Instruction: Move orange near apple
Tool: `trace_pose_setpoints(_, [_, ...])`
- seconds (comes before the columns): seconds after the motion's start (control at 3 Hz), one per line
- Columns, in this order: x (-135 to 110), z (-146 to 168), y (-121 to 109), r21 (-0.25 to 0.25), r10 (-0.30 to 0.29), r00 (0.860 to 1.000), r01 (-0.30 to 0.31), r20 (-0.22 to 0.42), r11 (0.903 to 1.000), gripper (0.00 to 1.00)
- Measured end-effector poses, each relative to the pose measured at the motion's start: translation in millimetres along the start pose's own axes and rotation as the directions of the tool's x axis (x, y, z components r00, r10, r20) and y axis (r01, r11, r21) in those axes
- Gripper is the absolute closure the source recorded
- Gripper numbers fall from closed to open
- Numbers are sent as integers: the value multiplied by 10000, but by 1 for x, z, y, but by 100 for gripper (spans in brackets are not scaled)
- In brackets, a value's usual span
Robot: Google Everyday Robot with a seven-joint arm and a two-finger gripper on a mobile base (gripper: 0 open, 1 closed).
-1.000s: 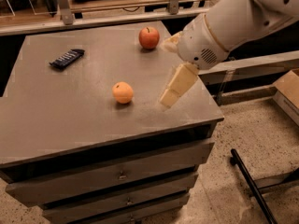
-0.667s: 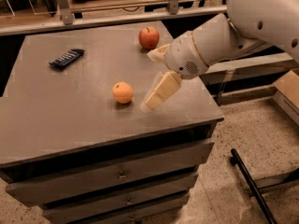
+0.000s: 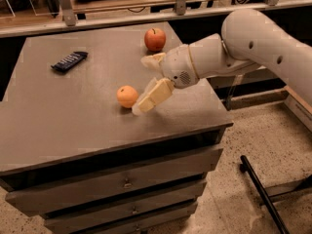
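The orange [image 3: 127,96] lies on the grey tabletop [image 3: 73,111], near its middle right. The red apple [image 3: 155,39] stands at the table's far edge, well apart from the orange. My gripper [image 3: 141,85] reaches in from the right, low over the table, just right of the orange. It is open: one cream finger [image 3: 153,95] lies close beside the orange's right side, the other finger [image 3: 153,60] points left between orange and apple. Nothing is held.
A dark flat remote-like object [image 3: 69,61] lies at the table's back left. The table is a drawer cabinet [image 3: 126,182]. A railing [image 3: 175,9] runs behind it. A black bar [image 3: 261,191] lies on the floor at the right.
My arm has moved left and down across the table, bringing the open gripper from the right edge to right beside the orange. The orange and apple have not moved.
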State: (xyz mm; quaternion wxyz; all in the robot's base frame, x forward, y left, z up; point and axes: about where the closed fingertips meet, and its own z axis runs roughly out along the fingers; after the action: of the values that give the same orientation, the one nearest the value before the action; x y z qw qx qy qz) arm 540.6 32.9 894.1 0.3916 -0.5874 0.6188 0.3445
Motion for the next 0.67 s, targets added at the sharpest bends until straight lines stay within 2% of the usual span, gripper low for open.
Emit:
trace_pose_setpoints(0.33, [0, 22, -2, -262, 72, 9992, -62, 390, 9996, 0])
trace_pose_setpoints(0.67, [6, 40, -3, -143, 125, 9997, -122, 228, 9998, 0])
